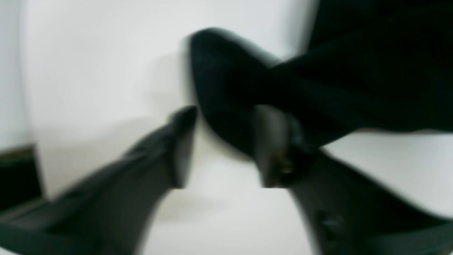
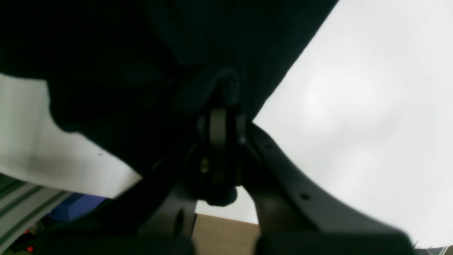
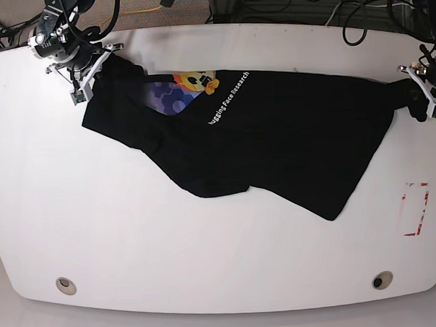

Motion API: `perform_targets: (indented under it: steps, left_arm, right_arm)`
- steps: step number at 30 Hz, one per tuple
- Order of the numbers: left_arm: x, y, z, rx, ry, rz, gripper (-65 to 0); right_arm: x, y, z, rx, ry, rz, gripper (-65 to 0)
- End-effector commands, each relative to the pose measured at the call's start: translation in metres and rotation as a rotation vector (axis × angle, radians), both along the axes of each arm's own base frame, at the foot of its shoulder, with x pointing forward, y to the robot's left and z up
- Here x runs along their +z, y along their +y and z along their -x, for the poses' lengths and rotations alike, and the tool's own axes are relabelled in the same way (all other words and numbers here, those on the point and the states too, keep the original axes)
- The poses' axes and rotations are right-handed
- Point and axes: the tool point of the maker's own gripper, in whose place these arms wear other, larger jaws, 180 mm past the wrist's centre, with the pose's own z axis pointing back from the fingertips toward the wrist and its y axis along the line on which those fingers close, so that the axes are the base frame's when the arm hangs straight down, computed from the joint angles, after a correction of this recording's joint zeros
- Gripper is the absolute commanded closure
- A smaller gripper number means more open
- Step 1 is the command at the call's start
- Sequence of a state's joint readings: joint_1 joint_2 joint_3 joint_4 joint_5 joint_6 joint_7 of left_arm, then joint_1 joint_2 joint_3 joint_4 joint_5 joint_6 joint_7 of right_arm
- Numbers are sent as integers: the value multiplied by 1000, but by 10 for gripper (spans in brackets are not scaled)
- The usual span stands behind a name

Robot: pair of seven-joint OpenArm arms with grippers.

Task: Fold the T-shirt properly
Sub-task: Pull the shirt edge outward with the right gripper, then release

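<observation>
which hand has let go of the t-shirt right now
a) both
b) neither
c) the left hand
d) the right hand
c: the left wrist view shows the left hand with its fingers spread and bare white table between them, the T-shirt only lying beyond, while the right hand is closed with black cloth pinched at its tips.

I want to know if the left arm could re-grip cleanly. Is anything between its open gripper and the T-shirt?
Nothing visible. The left gripper stands open with black T-shirt cloth right at its fingertips and only bare white table around.
</observation>
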State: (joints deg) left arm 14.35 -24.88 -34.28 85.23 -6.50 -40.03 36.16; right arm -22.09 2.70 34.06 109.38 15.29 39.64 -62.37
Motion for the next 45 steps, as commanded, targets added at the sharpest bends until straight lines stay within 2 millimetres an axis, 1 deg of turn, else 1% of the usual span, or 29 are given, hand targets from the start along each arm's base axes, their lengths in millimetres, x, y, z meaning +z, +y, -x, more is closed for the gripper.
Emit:
perform_targets:
  steps: [1,2,3,8,12,14,15,17,20,21,22,25,26,28,30,33,35,38,41,43,45]
  left_arm:
    - [17,2,-13,-22,-53,-15,-388]
    - [17,2,-13,-22,-55,-15,-419]
    - [17,2,-14,-22,-57,-14,-428]
    - [27,2,-28,-21,-96,-15,-410]
    - [29,3,-31,-20,-103,-17,-408]
    - [32,1,-36,-25,-113,-17,-408]
    - [33,0,-39,-29,-117,-17,-408]
    - [32,-2,-40,-34,-116,-15,-408]
    - [32,-1,-40,-33,-116,-15,-408]
    - [33,-1,-40,-33,-118,-15,-408]
    - [33,-2,-41,-34,-119,-15,-408]
    - [34,-2,-42,-34,-122,-15,-408]
    - [34,-2,-42,-34,-123,-16,-408]
    - [35,-2,-43,-35,-124,-17,-408]
    - [34,-2,-43,-35,-124,-16,-408]
    - [34,-4,-43,-35,-125,-12,-408]
    - [34,-4,-43,-35,-128,-11,-408]
    - [35,-5,-44,-36,-130,-11,-408]
    - [38,-5,-45,-39,-139,-13,-408]
    - [43,-6,-47,-44,-150,-22,-408]
    - [43,-6,-47,-45,-152,-25,-408]
  right_arm:
    - [6,-2,-1,12,-22,10,0]
    - [6,-2,2,12,-15,11,0]
    - [5,-1,3,14,-11,11,0]
    - [6,-5,3,12,-12,18,0]
    - [7,-5,1,13,-20,19,0]
    - [10,-5,-7,12,-40,17,-17]
    - [11,-4,-10,11,-46,16,-38]
    - [11,-3,-11,10,-46,14,-105]
    - [13,-2,-16,10,-58,11,-244]
    - [15,0,-22,8,-74,6,-319]
    - [16,3,-26,2,-85,-5,-369]
    - [20,7,-36,-5,-112,-20,-487]
    - [23,8,-42,-7,-129,-24,-503]
    - [28,7,-50,-38,-157,-38,-498]
    - [35,-4,-56,-123,-202,-68,-482]
    - [32,-20,-59,-226,-193,-107,-472]
    - [24,-31,-53,-290,-144,-140,-474]
    - [18,-49,-43,-372,-105,-199,-474]
    - [14,-50,-40,-394,-106,-305,-474]
    - [15,-53,-42,-397,-130,-366,-474]
    - [13,-55,-44,-405,-143,-427,-474]
